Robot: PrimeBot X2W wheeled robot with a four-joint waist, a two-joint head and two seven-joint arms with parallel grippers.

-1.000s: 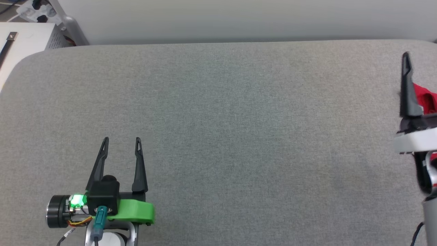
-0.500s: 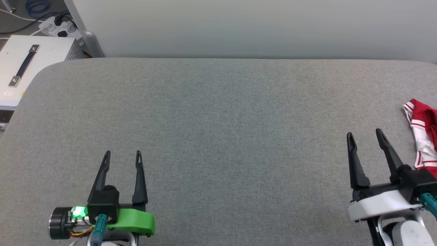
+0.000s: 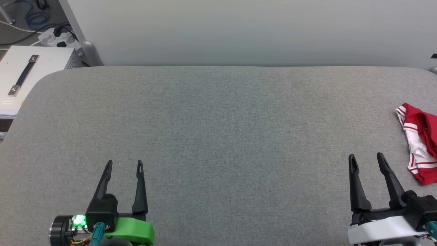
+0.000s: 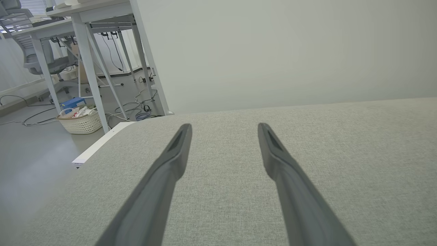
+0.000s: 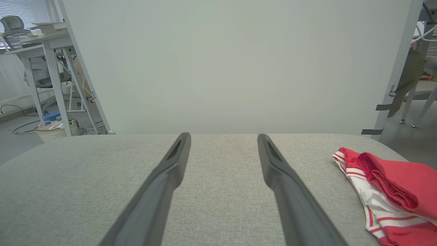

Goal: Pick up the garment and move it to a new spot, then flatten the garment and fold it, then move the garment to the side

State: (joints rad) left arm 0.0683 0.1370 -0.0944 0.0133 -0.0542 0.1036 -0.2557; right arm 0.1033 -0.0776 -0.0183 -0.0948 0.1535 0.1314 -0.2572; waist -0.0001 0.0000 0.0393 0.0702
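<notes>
The garment (image 3: 420, 143), red with white parts and red-white stripe trim, lies bunched at the table's right edge and is cut off by the frame; it also shows at the right of the right wrist view as the garment (image 5: 389, 191). My right gripper (image 3: 367, 158) stands open at the lower right, just left of the garment and apart from it, nothing between its fingers. In its own view the right gripper (image 5: 223, 136) is open over bare cloth. My left gripper (image 3: 124, 163) is open at the lower left, and in the left wrist view the left gripper (image 4: 224, 126) holds nothing.
The grey fabric-covered table (image 3: 218, 123) spans the view, backed by a pale wall panel (image 3: 239, 30). A white box with a handle (image 3: 27, 75) and cables sit past the table's left corner. Desks and a basket (image 4: 80, 121) stand on the floor to the left.
The right gripper came off the garment, swung left and drew back to the lower right, open and empty. The head camera shifted, so the table sits lower in view. The left gripper kept its pose.
</notes>
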